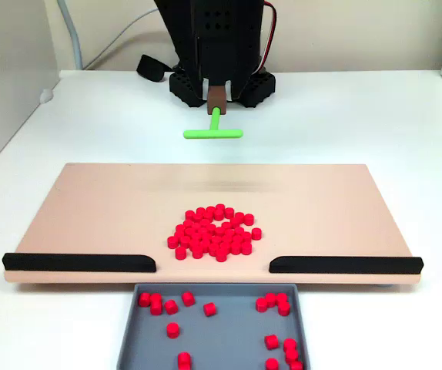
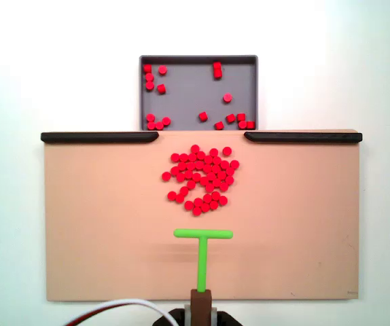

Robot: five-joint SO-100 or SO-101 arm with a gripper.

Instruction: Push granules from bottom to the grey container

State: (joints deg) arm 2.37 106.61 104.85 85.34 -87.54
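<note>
Granules [image 2: 202, 178] lie in a loose heap on the tan board [image 2: 100, 224], just ahead of the jaws and in line with the gap between the two black strips [image 2: 100, 137]; a scatter of them already sits in the grey container [image 2: 198, 92], which lies beyond that gap, farthest from the jaws. The jaws [image 2: 201, 295] are clamped on the brown base of the green pusher [image 2: 202, 235], its crossbar reaching out in front of them and stopping short of the nearest granules. In the front-on fixed view the crossbar seems to hang above the board's far edge rather than resting on it, though I cannot tell its height for certain. To sweep well, it should likely drop until the bar skims the board, stay square to the gap, then travel straight ahead and slowly. The heap looks wider than the bar, so side strays may need gathering passes inward. No brand, label or writing can be read anywhere.
</note>
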